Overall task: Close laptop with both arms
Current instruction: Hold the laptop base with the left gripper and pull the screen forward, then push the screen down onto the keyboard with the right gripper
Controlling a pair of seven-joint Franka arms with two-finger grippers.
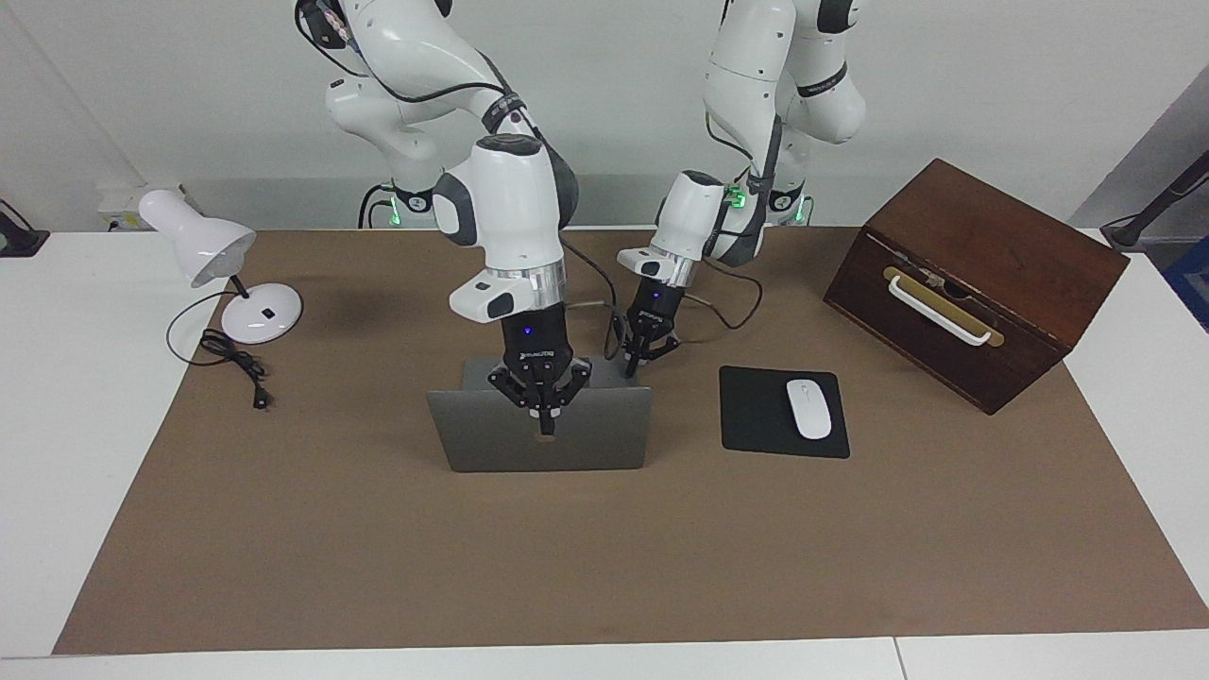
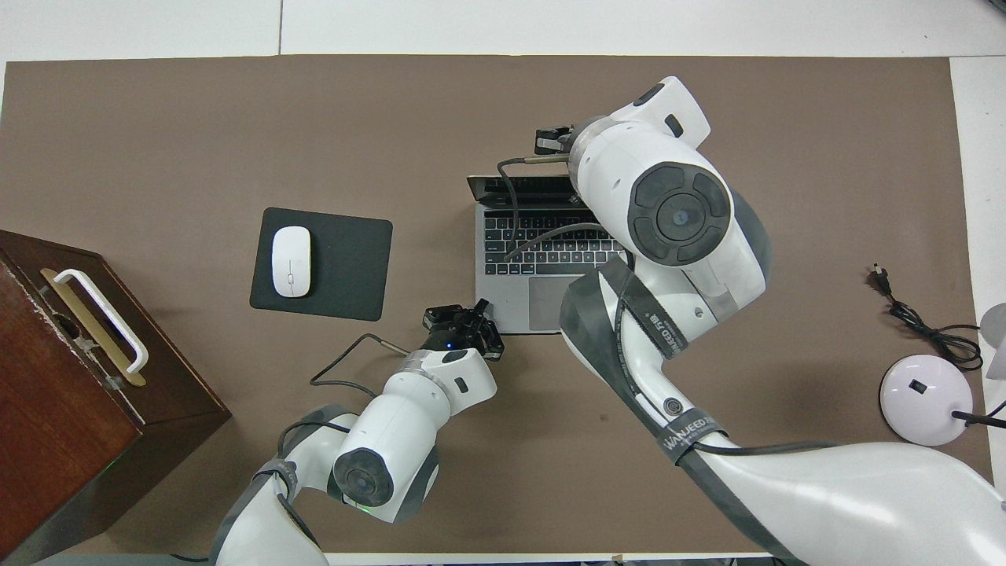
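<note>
Lid's still up, and your right claw is the one parked on it

The thin silver-grey metal laptop (image 1: 538, 430) sits mid-tabletop (image 1: 604, 567), open, lid close to upright with its outer face turned away from the robots and its long hinge line running from one arm's end of the tabletop to the other. Your right claw (image 1: 545, 416) hangs over that outer face near the middle of the top edge, fingertips pinched together, gripping nothing, so I'd say the lid needs pushing back toward the robots and down. Your left claw (image 1: 640, 362) is pinched empty too, down by the keyboard-side corner toward the left arm's end, next to the black mouse pad (image 1: 782, 413). Whether it touches the base, can't tell.
</note>
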